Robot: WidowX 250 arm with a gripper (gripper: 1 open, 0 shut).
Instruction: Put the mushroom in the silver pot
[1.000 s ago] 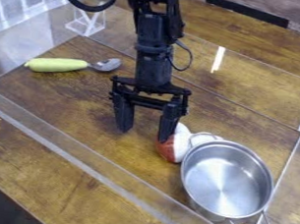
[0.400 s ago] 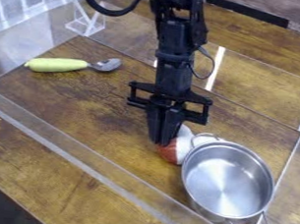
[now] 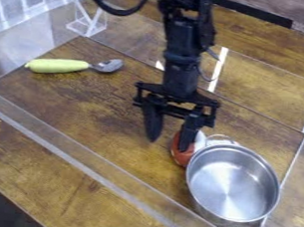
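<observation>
The mushroom [image 3: 183, 146], reddish-brown with a pale patch, lies on the wooden table right against the left rim of the silver pot [image 3: 229, 188]. The round, shiny pot stands at the lower right with nothing in it. My gripper [image 3: 172, 133] points down just above and left of the mushroom. Its two dark fingers [image 3: 154, 125] are spread apart; the right one stands over the mushroom's top, the left one over bare wood. Whether a finger touches the mushroom I cannot tell.
A metal spoon with a long yellow-green handle lies at the left. A white rack [image 3: 87, 22] stands at the back left. A clear plastic wall [image 3: 72, 149] runs along the front of the table.
The gripper shifted right toward the pot. Its fingers went from wide open to shut and now stand apart again. The mushroom sits slightly nearer the pot's rim.
</observation>
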